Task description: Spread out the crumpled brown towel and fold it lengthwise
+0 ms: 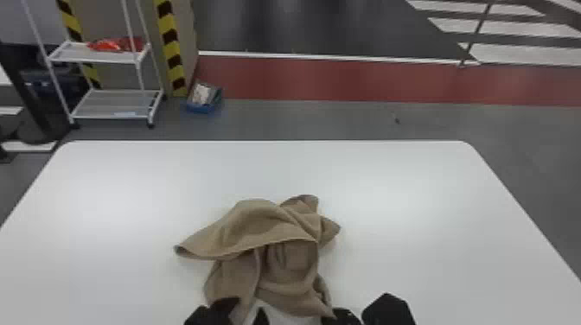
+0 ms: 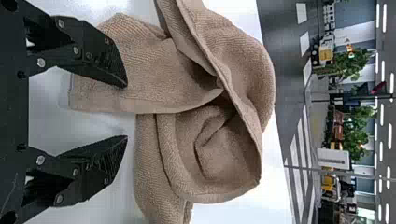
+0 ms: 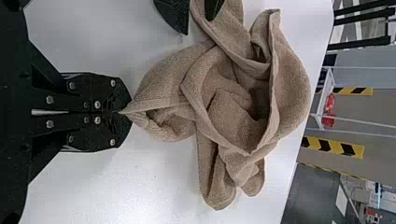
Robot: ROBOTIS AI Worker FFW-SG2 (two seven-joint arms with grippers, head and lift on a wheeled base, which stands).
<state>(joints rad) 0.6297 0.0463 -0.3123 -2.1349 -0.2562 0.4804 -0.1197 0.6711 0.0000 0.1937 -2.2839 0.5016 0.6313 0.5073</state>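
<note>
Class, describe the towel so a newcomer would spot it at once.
On the white table, look to the near side, around the middle. The towel is the crumpled brown heap, one flap pointing left. It is soft cloth, unlike the black left claw and the right claw pinching its corner.

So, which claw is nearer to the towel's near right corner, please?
Right: the right claw pinches that corner, while the left claw is open farther left, at another part of the towel.
</note>
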